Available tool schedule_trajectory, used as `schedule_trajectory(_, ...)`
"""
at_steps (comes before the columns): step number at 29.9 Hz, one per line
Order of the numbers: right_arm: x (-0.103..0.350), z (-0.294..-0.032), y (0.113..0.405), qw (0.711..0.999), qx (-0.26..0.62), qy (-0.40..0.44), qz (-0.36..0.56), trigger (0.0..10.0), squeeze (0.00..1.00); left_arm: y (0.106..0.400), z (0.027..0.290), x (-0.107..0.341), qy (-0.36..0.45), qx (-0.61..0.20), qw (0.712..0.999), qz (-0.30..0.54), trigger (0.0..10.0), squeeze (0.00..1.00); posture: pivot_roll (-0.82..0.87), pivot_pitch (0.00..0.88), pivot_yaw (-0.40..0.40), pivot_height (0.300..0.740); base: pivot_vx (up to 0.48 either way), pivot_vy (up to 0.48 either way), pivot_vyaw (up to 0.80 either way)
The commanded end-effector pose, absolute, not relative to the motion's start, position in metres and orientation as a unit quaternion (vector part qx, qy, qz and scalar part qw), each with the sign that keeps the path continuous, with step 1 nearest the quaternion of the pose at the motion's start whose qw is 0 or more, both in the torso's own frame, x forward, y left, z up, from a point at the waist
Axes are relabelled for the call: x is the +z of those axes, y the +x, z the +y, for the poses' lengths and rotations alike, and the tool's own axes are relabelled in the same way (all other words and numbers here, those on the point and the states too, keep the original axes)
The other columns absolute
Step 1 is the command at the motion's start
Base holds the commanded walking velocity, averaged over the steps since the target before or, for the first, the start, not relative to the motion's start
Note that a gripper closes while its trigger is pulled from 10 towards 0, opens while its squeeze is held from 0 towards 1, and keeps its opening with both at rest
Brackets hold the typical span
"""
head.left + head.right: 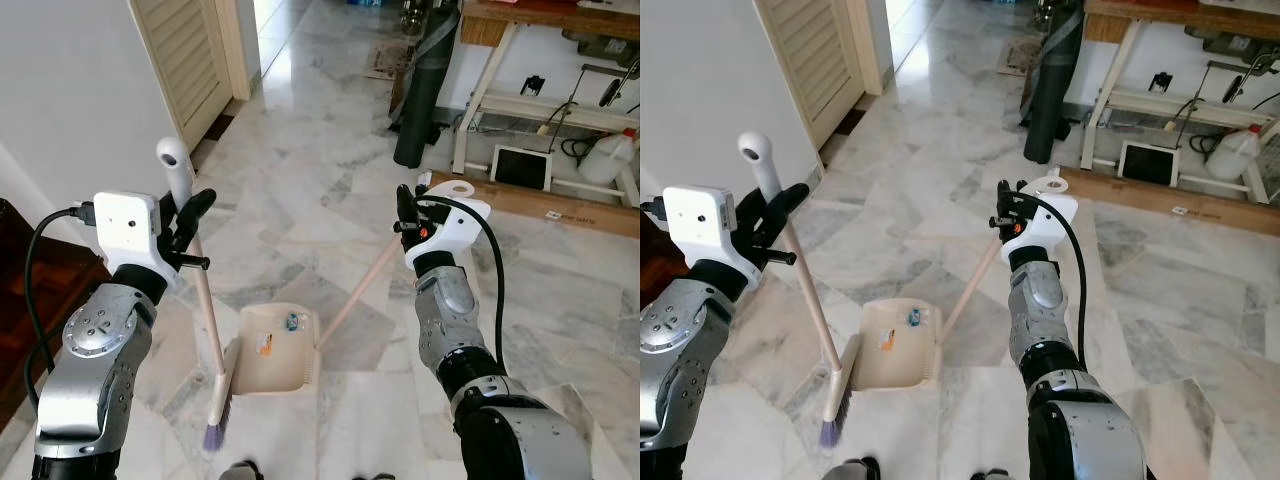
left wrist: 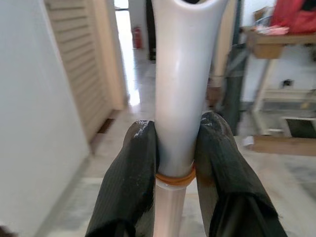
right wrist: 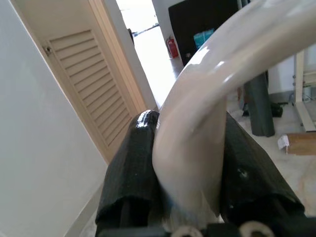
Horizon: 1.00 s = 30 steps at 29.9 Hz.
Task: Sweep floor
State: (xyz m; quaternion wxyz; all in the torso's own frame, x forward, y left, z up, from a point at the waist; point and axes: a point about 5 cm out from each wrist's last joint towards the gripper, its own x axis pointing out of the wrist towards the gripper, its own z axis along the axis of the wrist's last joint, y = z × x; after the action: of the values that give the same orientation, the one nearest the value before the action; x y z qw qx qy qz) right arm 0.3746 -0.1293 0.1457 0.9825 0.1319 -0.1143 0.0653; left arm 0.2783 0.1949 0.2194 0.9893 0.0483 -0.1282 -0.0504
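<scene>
My left gripper (image 1: 188,218) is shut on the white top grip of a broom (image 1: 203,300). Its pale stick slants down to purple bristles (image 1: 214,432) resting on the marble floor. In the left wrist view both black fingers (image 2: 133,177) clamp the white handle (image 2: 178,89). My right gripper (image 1: 410,212) is shut on the curved cream handle (image 3: 207,98) of a beige dustpan (image 1: 272,350). The pan lies flat on the floor just right of the bristles, and small bits of litter (image 1: 292,322) lie in it. Its long stem (image 1: 358,290) rises to my right hand.
A louvred door (image 1: 185,60) and white wall stand at the left, with a doorway beyond. A dark rolled mat (image 1: 425,90) leans upright ahead. A white-legged table (image 1: 540,70) with a tablet, cables and a plastic jug (image 1: 610,155) under it is at the back right. Dark wooden furniture (image 1: 20,300) is near left.
</scene>
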Motion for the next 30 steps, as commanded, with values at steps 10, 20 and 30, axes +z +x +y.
schedule_trajectory(10, 0.161, -0.137, 0.366, 0.977, 0.063, 0.117, -0.169, 10.0, 0.0, 0.264, 0.183, 0.203, 0.095, -0.022, 0.983, -0.158, 10.0, 0.0, 0.06, 0.051, -0.017, 0.74, 0.0, 0.0, 0.0)
schedule_trajectory(20, 0.159, -0.15, 0.348, 0.979, 0.066, 0.048, -0.185, 10.0, 0.0, 0.262, 0.166, 0.179, 0.059, -0.029, 0.988, -0.139, 10.0, 0.0, 0.04, 0.02, -0.014, 0.74, 0.0, 0.0, 0.0)
schedule_trajectory(30, 0.159, -0.155, 0.326, 0.982, 0.049, 0.031, -0.18, 10.0, 0.0, 0.257, 0.167, 0.171, 0.058, -0.031, 0.988, -0.137, 10.0, 0.0, 0.01, 0.0, -0.004, 0.74, 0.0, 0.0, 0.0)
